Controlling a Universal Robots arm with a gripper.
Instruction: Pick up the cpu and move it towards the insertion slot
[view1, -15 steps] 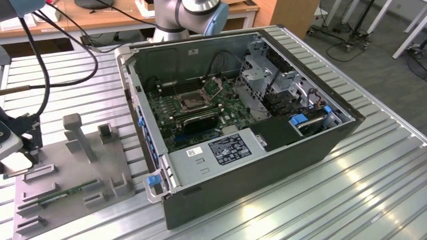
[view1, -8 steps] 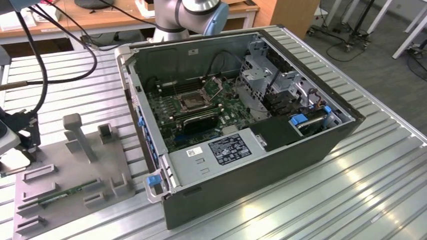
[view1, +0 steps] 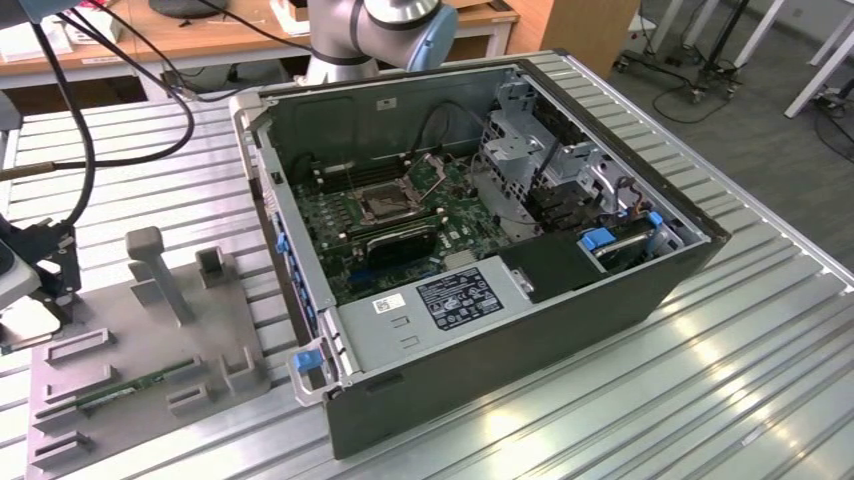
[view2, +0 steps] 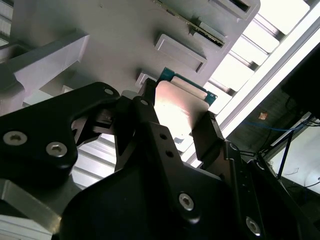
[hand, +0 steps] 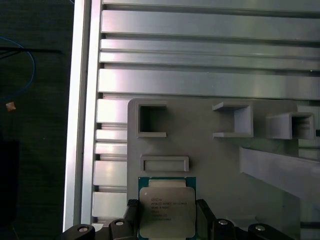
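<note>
Over gray plate (hand: 215, 165), clamps cpu (hand: 166, 214) by thin edges with gripper (hand: 167, 207) — scant hold, could slip or twist before reaching slot (view1: 387, 203).

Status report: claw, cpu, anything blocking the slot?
Claw shut on the cpu, at the grey fixture plate. Insertion slot in the open computer case, uncovered.

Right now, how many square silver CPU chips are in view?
1. The square silver cpu with a green edge is gripped by the black gripper over the grey plastic fixture plate. Another might sit unseen in the black square insertion slot.
</note>
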